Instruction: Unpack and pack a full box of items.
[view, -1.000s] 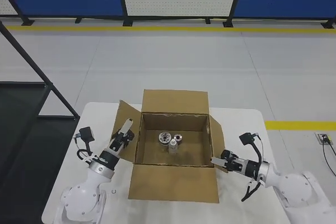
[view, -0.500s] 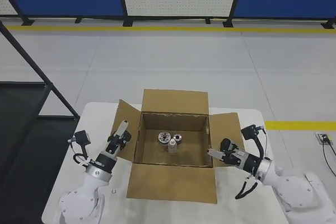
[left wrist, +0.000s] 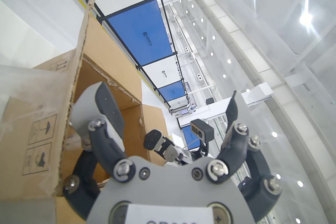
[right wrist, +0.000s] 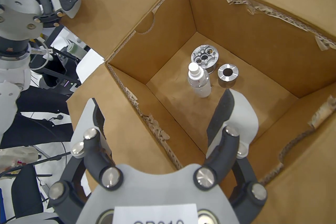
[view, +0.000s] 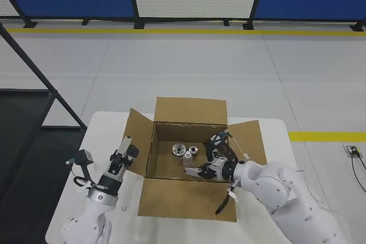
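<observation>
Since the small white-capped bottle (right wrist: 199, 80) stands upright on the floor of the box (right wrist: 168, 33), close against the round machined disc (right wrist: 205, 55) behind it and just beside the short metal ring (right wrist: 227, 72), lifting it out probably calls for a straight descent, with the gripper straddling the bottle's body below the cap so that neither neighbour is knocked. Closing across the bottle's free sides, away from the two metal parts, seems safest. The bottle looks light and tall for its base, so it could tip if one side touches first. The right gripper (right wrist: 160, 107) hangs above the near part of the box, jaws spread wide with nothing between them. The bottle lies below and beyond it, toward the middle of the box floor. The left gripper (left wrist: 168, 96), likewise wide and empty, sits outside the left flap (view: 140, 131) over the bench (view: 107, 131), well apart from the bottle.
</observation>
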Motion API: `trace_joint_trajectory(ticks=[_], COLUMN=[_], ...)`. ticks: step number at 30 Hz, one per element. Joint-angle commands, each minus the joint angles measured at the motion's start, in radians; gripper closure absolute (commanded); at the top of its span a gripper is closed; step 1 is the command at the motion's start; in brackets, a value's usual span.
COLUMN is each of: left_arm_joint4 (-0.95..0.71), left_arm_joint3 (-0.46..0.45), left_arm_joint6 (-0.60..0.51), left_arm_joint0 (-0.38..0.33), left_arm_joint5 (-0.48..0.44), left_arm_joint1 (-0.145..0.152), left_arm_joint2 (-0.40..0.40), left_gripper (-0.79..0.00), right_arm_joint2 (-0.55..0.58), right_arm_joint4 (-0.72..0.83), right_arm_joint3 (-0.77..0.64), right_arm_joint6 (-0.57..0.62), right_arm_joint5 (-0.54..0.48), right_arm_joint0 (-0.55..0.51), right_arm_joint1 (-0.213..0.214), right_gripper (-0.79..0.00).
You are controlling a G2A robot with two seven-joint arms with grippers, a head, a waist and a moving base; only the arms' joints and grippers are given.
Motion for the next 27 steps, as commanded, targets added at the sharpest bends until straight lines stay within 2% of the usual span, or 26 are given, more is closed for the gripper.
trace_joint_trajectory(ticks=[1,4,8,18,22,27], left_arm_joint4=[-0.017,-0.003,0.029,0.029,0.009,-0.030], left_arm_joint3=[-0.005,-0.007,0.000,0.000,0.000,0.005], left_arm_joint6=[-0.001,-0.045,-0.083,-0.081,-0.034,-0.002], left_arm_joint0=[0.009,0.012,0.004,0.006,0.002,0.000], left_arm_joint5=[-0.008,-0.014,-0.014,-0.012,0.009,0.015], left_arm_joint1=[0.001,0.006,0.010,0.010,0.010,0.012], left_arm_joint2=[-0.003,0.001,0.021,0.022,0.011,-0.012], left_gripper=[-0.785,-0.785,-0.785,-0.785,-0.785,-0.785], right_arm_joint2=[-0.069,-0.131,-0.129,-0.131,-0.184,-0.247], right_arm_joint4=[-0.027,-0.028,-0.015,-0.031,-0.134,-0.151], right_arm_joint3=[0.062,0.140,0.168,0.178,0.222,0.321], right_arm_joint6=[-0.024,-0.042,-0.064,-0.071,-0.075,-0.063], right_arm_joint5=[0.021,0.036,0.053,0.066,0.137,0.095], right_arm_joint0=[0.059,0.120,0.138,0.133,0.149,0.200], right_arm_joint1=[-0.022,-0.051,-0.059,-0.059,-0.076,-0.109], right_gripper=[-0.785,-0.785,-0.785,-0.785,-0.785,-0.785])
